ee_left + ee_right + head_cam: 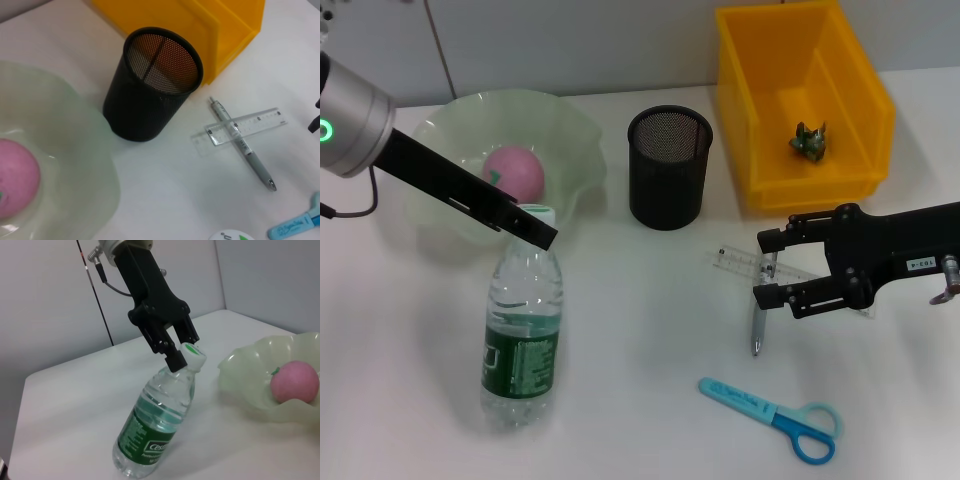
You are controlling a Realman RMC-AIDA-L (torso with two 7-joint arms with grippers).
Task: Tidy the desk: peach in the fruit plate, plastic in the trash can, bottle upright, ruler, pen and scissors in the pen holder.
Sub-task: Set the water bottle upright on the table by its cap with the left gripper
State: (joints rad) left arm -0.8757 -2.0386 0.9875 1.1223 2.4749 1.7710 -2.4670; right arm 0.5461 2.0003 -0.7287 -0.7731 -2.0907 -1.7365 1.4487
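Observation:
A clear bottle (521, 340) with a green label is held tilted at the front left. My left gripper (536, 226) is at its white cap (193, 354), fingers on either side, shut on it. The pink peach (513, 172) lies in the pale green fruit plate (575, 130). The black mesh pen holder (668, 166) stands mid-table with nothing in it (159, 60). A clear ruler (246, 128) lies across a grey pen (243, 146). My right gripper (767, 268) hovers open over them. Blue scissors (775, 413) lie near the front edge. Crumpled green plastic (810, 140) sits in the yellow trash can (750, 120).
The yellow bin stands close behind the ruler and pen, right of the pen holder. The plate sits directly behind the bottle. Bare white tabletop (640, 330) lies between the bottle and the scissors.

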